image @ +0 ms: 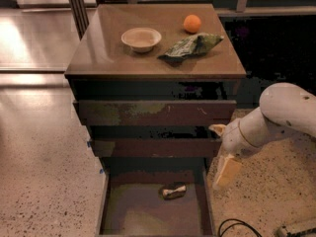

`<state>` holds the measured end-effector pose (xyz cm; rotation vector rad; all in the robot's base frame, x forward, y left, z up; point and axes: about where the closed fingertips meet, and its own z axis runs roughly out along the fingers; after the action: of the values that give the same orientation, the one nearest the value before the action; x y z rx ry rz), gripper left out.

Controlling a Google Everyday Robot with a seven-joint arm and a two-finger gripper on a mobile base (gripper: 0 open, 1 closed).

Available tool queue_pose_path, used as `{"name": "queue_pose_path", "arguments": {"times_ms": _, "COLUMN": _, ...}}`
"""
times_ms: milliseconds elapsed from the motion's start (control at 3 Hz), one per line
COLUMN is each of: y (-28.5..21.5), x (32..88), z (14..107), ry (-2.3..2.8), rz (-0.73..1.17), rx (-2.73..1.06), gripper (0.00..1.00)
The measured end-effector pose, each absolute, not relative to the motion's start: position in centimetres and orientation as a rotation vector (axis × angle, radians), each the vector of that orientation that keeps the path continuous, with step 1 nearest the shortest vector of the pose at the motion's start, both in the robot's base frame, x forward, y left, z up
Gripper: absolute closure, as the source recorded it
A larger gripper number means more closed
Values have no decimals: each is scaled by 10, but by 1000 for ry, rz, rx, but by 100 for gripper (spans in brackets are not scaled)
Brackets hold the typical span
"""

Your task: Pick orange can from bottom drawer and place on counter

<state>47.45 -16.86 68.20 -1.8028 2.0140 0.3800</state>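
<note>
The orange can lies on its side on the floor of the open bottom drawer, near the back, right of the middle. My gripper hangs at the end of the white arm just outside the drawer's right edge, above and to the right of the can, not touching it. It holds nothing that I can see. The counter is the glossy brown top of the cabinet, well above the gripper.
On the counter stand a small beige bowl, a round orange fruit and a green foil snack bag. Two upper drawer fronts stick out slightly above the bottom drawer. A black cable lies on the speckled floor at right.
</note>
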Motion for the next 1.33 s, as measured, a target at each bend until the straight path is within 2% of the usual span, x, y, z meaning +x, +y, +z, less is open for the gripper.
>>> {"name": "queue_pose_path", "arguments": {"times_ms": 667, "y": -142, "x": 469, "z": 603, "ry": 2015, "rz": 484, "rx": -1878, "gripper": 0}}
{"name": "queue_pose_path", "arguments": {"times_ms": 1333, "y": -142, "x": 467, "z": 595, "ry": 2006, "rz": 501, "rx": -1868, "gripper": 0}}
